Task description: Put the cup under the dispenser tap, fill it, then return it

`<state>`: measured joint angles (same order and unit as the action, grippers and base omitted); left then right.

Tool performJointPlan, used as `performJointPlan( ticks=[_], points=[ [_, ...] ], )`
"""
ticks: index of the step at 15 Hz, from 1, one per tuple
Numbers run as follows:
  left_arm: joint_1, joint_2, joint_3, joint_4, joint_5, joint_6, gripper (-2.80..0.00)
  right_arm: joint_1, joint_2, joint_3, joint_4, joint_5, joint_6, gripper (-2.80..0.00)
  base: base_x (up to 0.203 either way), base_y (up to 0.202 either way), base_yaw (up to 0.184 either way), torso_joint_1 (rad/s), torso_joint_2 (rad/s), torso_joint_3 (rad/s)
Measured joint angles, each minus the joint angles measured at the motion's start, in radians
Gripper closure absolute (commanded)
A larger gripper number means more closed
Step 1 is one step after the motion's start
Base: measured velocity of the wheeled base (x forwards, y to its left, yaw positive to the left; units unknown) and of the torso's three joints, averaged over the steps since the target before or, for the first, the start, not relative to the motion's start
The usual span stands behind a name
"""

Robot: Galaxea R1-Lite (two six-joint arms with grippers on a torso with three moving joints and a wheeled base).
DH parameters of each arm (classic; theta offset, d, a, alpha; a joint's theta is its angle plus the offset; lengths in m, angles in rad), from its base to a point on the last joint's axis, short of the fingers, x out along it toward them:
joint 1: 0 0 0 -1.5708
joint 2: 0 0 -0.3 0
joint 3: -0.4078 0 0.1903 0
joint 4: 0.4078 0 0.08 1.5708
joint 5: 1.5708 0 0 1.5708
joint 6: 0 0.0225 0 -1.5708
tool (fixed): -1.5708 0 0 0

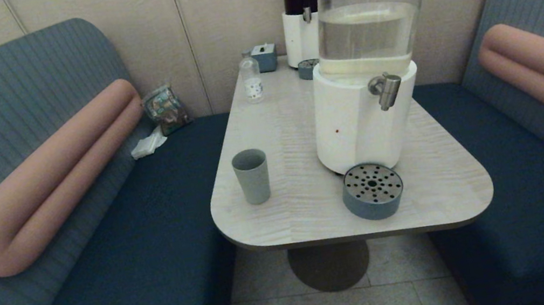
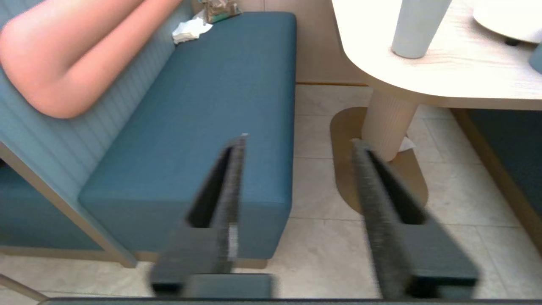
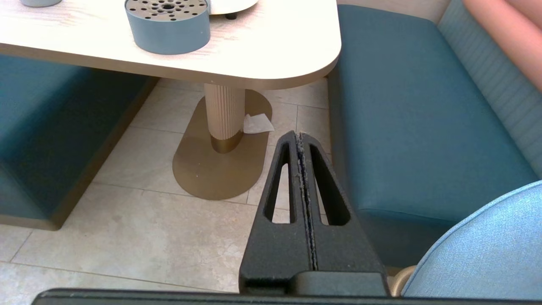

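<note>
Two tools low off the worktop, cup untouched.
Left tool [image 2: 296,169] hangs parted and empty above the floor; cup [image 1: 251,176] stands upright near the worktop's [image 1: 302,207] left edge, likely light and stiff, best gripped mid-wall, with open room toward tap [image 1: 386,90]; right tool [image 3: 301,140] is closed, empty.
</note>
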<state>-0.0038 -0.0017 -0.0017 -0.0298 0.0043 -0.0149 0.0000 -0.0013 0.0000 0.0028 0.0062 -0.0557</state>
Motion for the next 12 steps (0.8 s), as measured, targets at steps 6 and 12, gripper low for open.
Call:
performJointPlan(
  ticks=[6,12],
  points=[
    [0.0,0.0,0.0,0.0,0.001,-0.001,0.0,0.0,0.0,0.0,0.0,0.0,0.0,0.0,0.0,0.0,0.0,0.0,0.0,0.0],
    [-0.001,0.0,0.0,0.001,0.0,-0.003,0.0,0.0,0.0,0.0,0.0,0.0,-0.001,0.0,0.0,0.0,0.0,0.0,0.0,0.0]
  ],
)
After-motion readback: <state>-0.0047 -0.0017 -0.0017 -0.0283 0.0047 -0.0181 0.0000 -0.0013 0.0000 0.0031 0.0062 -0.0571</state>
